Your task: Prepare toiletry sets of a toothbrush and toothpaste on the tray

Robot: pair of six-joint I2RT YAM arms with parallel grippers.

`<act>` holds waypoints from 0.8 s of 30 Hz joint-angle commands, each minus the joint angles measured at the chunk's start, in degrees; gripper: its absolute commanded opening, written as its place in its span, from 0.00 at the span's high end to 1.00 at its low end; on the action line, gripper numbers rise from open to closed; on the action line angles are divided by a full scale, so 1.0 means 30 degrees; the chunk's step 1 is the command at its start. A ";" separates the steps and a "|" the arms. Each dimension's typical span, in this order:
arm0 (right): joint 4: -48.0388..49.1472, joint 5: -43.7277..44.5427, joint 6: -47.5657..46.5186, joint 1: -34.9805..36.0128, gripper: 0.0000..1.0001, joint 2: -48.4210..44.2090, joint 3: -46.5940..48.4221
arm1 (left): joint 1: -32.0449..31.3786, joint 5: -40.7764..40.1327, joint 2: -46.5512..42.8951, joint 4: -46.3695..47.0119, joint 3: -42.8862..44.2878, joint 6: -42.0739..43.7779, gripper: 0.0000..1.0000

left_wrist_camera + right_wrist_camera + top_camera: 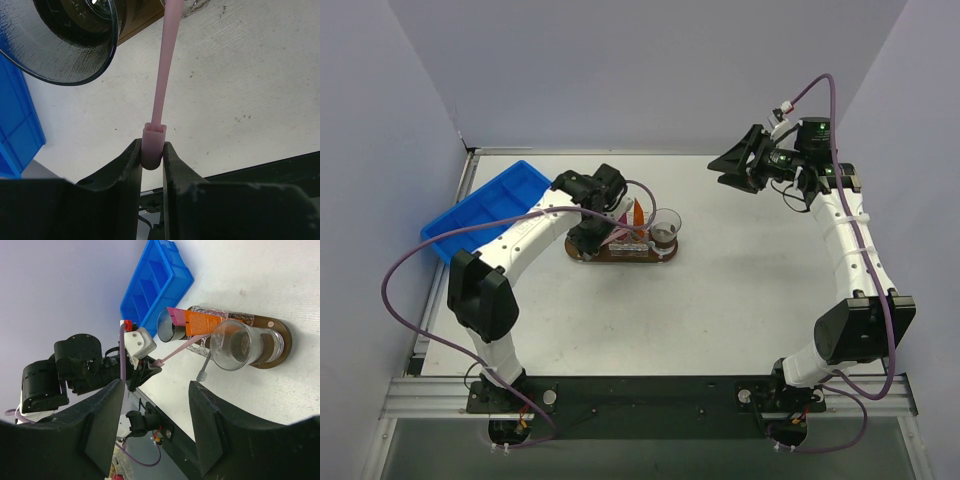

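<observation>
The pink toothbrush (162, 75) is pinched by its thick butt end in the left gripper (152, 160). The two black fingers (127, 172) are drawn almost together on it. Its thin shaft slants away from the gripper toward the glasses on the tray (588, 254), and its far end is hidden behind them.

The tray lies left of the table's (750, 300) centre, its long sides running along the table's near and far edges. A clear glass (666, 228) stands at its right end. The orange toothpaste (638, 213) rises tilted just left of that glass, and from the right wrist it shows against a second glass (170, 326) with its mouth toward the camera. I cannot tell for sure which glass it stands in.

A blue bin (490, 210) sits at the table's far-left corner, near the tray's left end.

The right gripper (722, 170) hangs above the far-right part of the table, well apart from the tray, jaws half open and holding nothing.
</observation>
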 commanded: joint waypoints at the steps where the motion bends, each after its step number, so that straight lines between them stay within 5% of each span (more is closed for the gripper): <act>1: 0.0569 -0.0543 -0.0408 -0.0198 0.50 -0.0237 -0.0131 | -0.0181 -0.0941 0.0374 -0.0600 0.1206 -0.0969 1.00; 19: 0.0598 -0.0543 -0.0438 -0.0227 0.50 -0.0177 -0.0365 | -0.1031 -0.1440 0.1546 -0.2124 0.3023 -0.2786 1.00; 24: 0.0569 -0.0543 -0.0409 -0.0227 0.50 -0.0266 -0.0482 | -0.1149 -0.1673 0.1781 -0.2124 0.3490 -0.2933 0.83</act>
